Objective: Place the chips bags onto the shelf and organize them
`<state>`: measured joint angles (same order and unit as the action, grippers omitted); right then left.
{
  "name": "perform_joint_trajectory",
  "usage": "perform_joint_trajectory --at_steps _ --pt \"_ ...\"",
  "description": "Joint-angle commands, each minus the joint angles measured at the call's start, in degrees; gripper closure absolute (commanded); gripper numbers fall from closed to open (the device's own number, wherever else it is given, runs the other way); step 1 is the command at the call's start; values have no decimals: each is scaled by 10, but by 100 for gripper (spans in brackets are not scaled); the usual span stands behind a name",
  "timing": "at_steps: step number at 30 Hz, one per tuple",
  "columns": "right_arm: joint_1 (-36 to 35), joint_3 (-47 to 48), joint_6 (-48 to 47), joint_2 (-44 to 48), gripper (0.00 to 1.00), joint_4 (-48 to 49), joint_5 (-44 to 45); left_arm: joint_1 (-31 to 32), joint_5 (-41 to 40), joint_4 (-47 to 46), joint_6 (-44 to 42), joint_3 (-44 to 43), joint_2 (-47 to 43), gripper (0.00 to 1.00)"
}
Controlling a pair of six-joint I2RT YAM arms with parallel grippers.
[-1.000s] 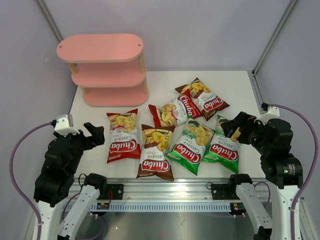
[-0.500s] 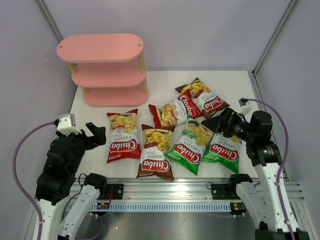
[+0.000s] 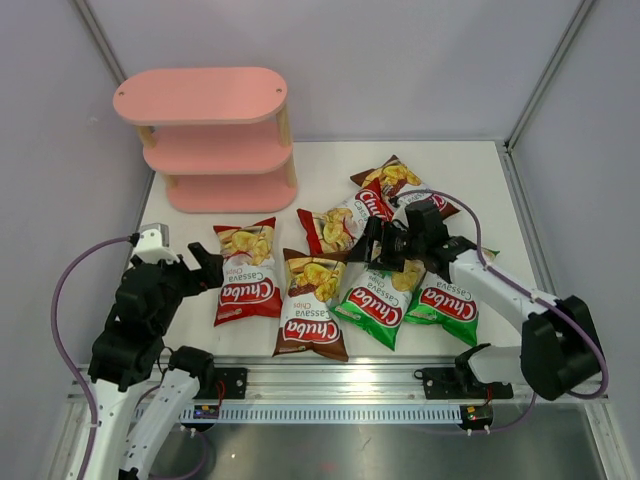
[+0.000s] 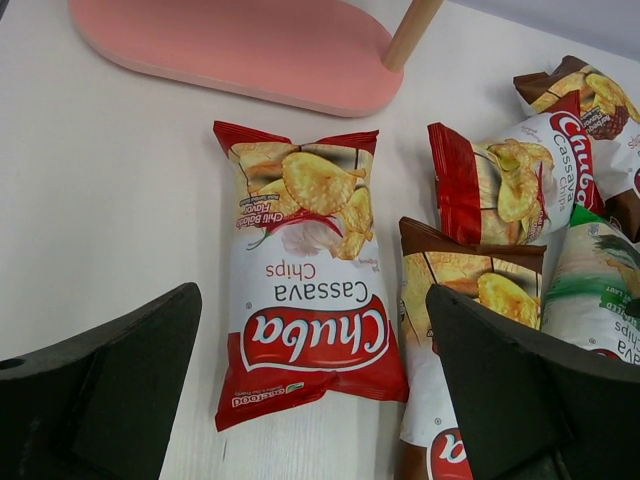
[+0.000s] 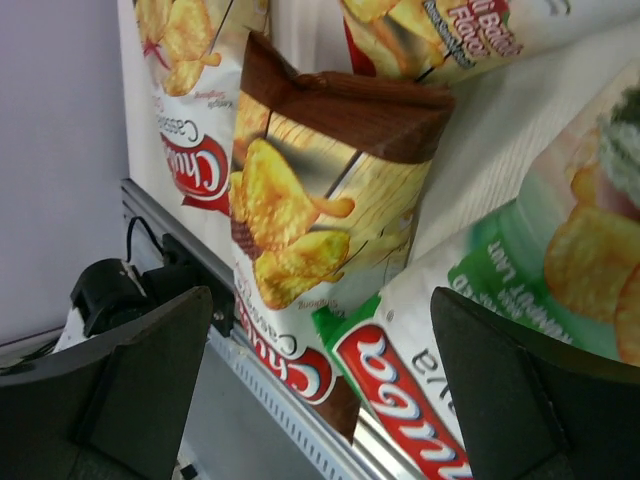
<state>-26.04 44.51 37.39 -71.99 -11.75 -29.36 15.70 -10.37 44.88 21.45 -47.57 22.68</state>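
Six chips bags lie flat on the white table. A red-white bag [image 3: 245,270] is on the left, with a brown bag [image 3: 315,305] beside it. A second red-white bag [image 3: 338,226] and a second brown bag [image 3: 398,180] lie behind them. Two green bags [image 3: 380,295] [image 3: 447,300] are on the right. The pink shelf [image 3: 205,140] stands empty at the back left. My left gripper [image 3: 203,270] is open and empty, hovering at the left red-white bag's [image 4: 305,310] left edge. My right gripper [image 3: 383,246] is open and empty, above the brown bag [image 5: 320,190] and a green bag [image 5: 470,330].
The shelf's bottom board [image 4: 240,50] and a wooden post [image 4: 415,30] are just beyond the left red-white bag. A metal rail [image 3: 330,385] runs along the table's near edge. Grey walls enclose the table at the left, back and right.
My right arm has swung from the table's right side leftward, out over the middle of the bags. My left gripper has edged slightly toward the left red-white bag. The bags have not moved.
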Motion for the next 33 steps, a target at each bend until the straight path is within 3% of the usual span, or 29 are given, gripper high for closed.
perform_joint_trajectory --at_steps 1,5,13,18,25,32,33 --pt "-9 55 -50 -57 2 41 43 2 28 -43 -3 5 4 1" --pt "-11 98 -82 -141 8 48 17 3 40 -49 -4 7 8 1" --pt "-13 137 -115 -236 10 73 -6 4 61 -50 -9 6 17 1" --pt "-18 130 -91 -293 12 149 -91 4 62 -52 -8 5 26 1" --pt "-42 110 -61 -316 12 190 -113 4 76 -54 -11 6 37 1" --pt "-59 80 -18 -358 24 253 -119 4 88 -56 -12 5 40 1" --pt "-59 79 -15 -359 30 257 -112 4 88 -55 -12 5 40 1"
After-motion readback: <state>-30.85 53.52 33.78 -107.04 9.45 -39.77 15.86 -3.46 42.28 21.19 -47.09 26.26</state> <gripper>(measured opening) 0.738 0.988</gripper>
